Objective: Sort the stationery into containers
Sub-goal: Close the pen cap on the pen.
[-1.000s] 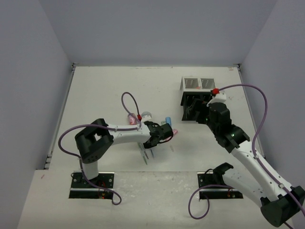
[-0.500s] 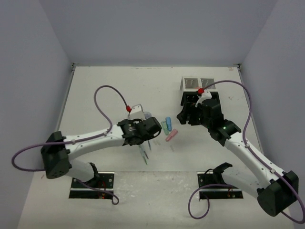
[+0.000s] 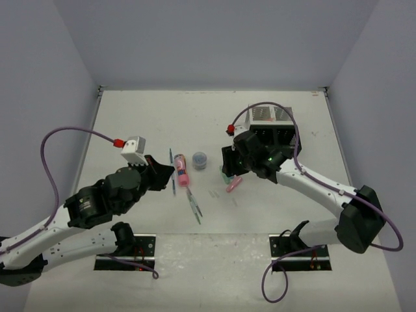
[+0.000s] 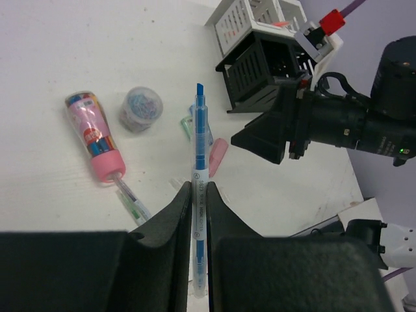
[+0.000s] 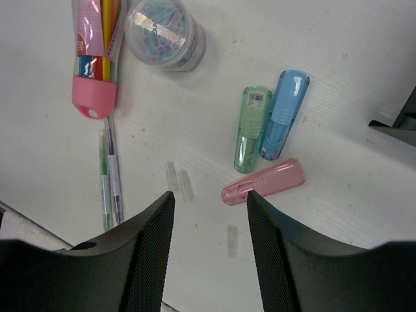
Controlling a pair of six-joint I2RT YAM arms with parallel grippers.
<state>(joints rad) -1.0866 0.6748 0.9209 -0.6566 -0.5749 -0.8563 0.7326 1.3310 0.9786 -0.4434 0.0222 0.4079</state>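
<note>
Blue pen (image 4: 201,162) pinched in left gripper (image 4: 199,192), off the table (image 3: 143,123). Green marker (image 5: 250,130), blue marker (image 5: 283,114), pink marker (image 5: 263,183), round pot (image 5: 166,32) lie loose beside black container (image 4: 260,68) and white container (image 4: 250,16), so most sorting looks undone. Right gripper (image 5: 210,195) hangs spread, empty, over the markers; plain white tabletop, pale lilac walls.

White table (image 3: 143,123): markers (image 5: 250,130), pot (image 5: 166,32), organisers (image 4: 260,71)

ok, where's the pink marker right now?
Right wrist view, right of centre: the pink marker lies flat on the table, just below the green marker and blue marker, which lie side by side.
</note>
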